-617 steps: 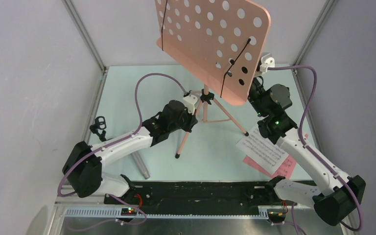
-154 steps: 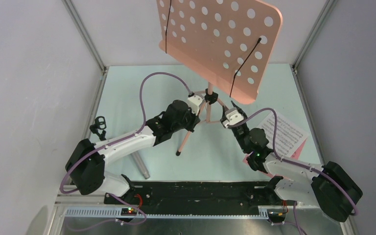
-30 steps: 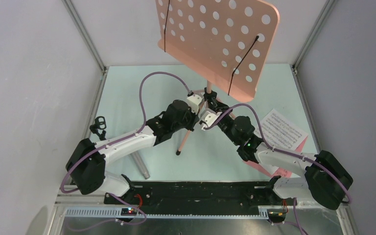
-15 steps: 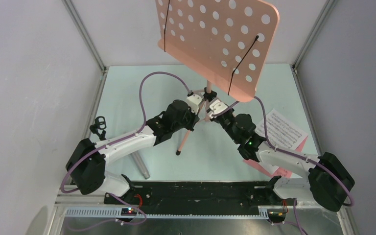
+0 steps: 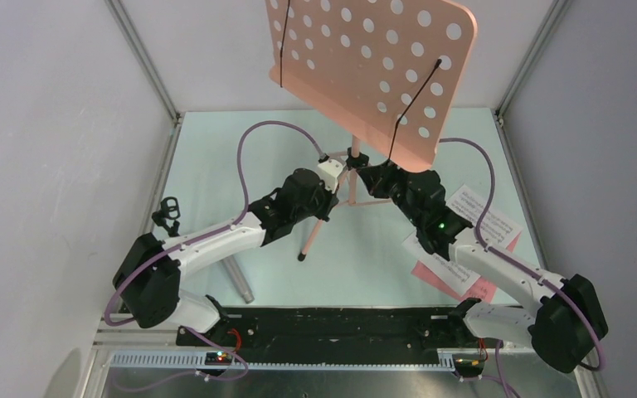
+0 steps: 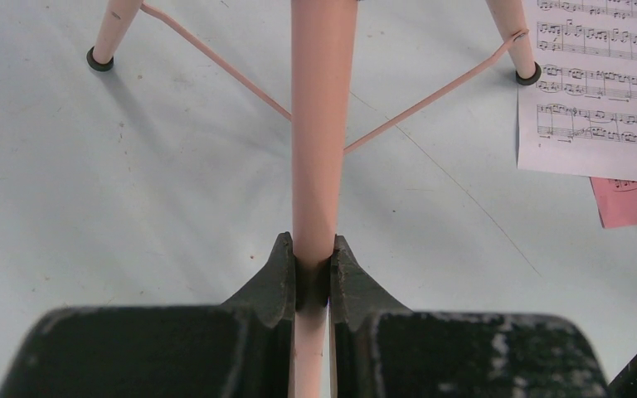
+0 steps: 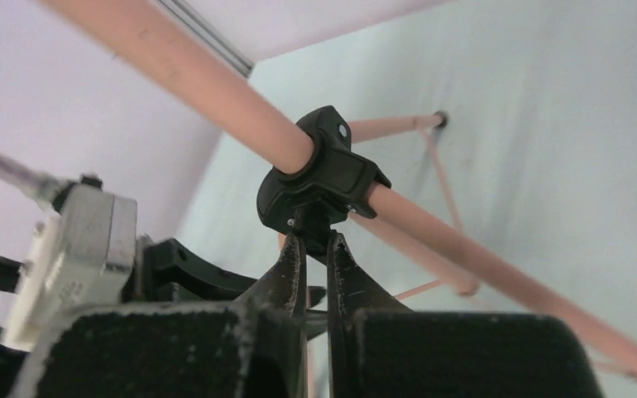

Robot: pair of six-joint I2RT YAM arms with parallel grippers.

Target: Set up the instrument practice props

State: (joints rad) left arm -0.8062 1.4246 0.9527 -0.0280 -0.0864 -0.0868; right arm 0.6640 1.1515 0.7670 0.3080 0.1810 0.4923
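1. The salmon-pink tripod music stand with perforated desk (image 5: 365, 66) stands upright mid-table on the pale green tabletop (image 5: 216, 166). Its rubber feet are down and the desk is high and tilted.
2. The left gripper (image 6: 311, 259) is clenched on one of the stand's pink legs (image 6: 323, 124), above the leg braces, with one finger on each side.
3. The right gripper (image 7: 315, 249) is pinched shut on a small black part hanging under the black plastic collar (image 7: 319, 170) that rings the pole. Whether that part is a screw or a lever, I cannot tell.
4. Judgement: the step in hand is working the collar to fix the pole's height.
5. To do this well, use the left grip purely as a counter-hold. The right wrist should turn about the small part's own axis, without dragging sideways.
6. Risks: the fingertips are narrow and the part is small, so a slip is likely under side load. The stand is top-heavy and could tip or skid.
7. Other props:
   - The white and pink sheet-music pages (image 5: 485, 211) lie flat to the right, just beside one foot and partly under the right arm.
   - The small black mic stand (image 5: 166, 214) sits at the left edge.
   - The grey handheld microphone (image 5: 236, 278) lies near the left arm.
   - Nothing is on the desk yet.
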